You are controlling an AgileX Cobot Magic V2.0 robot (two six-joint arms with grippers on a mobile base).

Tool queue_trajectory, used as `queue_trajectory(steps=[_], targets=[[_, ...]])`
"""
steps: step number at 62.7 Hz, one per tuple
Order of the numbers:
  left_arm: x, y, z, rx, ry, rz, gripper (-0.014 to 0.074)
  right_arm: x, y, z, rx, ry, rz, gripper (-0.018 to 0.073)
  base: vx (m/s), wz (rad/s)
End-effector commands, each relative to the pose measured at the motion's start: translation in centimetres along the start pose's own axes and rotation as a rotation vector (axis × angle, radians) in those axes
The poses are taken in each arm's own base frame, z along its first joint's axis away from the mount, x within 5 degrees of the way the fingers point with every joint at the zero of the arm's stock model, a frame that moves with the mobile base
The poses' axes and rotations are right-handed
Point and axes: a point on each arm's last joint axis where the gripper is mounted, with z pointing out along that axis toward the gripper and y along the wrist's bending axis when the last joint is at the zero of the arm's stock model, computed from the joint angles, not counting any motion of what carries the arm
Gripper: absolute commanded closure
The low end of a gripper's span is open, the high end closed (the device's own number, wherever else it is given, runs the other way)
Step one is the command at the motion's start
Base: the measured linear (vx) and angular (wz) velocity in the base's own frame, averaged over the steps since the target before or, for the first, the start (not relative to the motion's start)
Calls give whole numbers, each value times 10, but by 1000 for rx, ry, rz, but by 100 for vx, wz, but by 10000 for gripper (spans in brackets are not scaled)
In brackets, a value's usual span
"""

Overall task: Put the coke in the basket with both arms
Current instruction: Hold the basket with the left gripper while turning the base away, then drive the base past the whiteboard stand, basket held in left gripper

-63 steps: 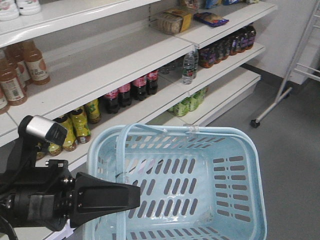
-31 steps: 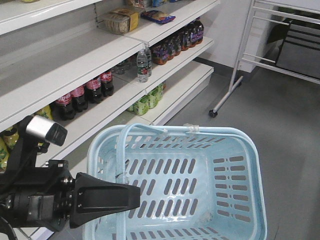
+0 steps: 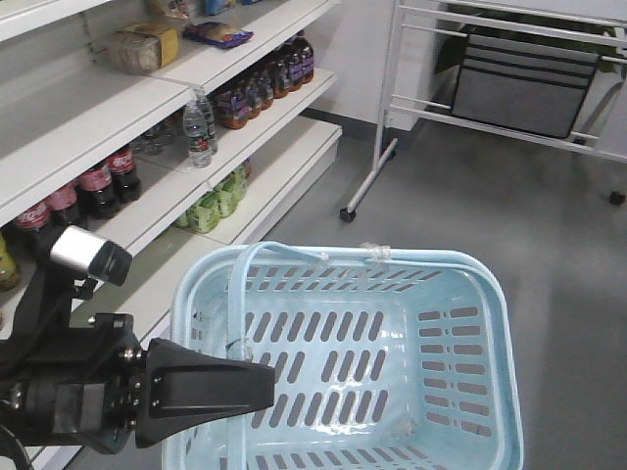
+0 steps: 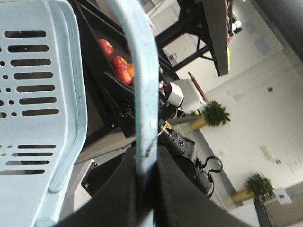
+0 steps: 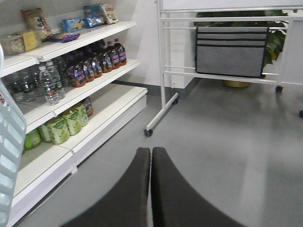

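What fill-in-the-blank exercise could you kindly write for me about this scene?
The left hand is shut on the ___ of the basket.
The right hand is shut and holds ___.
The basket's plastic is pale ___.
Missing words: handle; nothing; blue.

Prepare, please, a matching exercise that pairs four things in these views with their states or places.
Things:
1. basket
2. left pincer
3. right pincer
4. water bottle

States or places:
A. shut, gripping nothing
B. upright on a shelf
C. holds no bottle
D. shut on the handle

Pairs: 1-C, 2-D, 3-A, 4-B.
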Motion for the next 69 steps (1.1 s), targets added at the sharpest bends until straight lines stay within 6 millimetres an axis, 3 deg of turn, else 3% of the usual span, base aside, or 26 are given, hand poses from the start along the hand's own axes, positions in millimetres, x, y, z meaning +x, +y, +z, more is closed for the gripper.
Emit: queue_trajectory(steps=[1,69], targets=[[-2,-31,-5,243,16,21,603,-3,2,-1,-25,-74,-20,564,3,-40],[-2,-31,-5,243,16,21,603,-4,2,-1,-26,-75,-20,564,14,-43]])
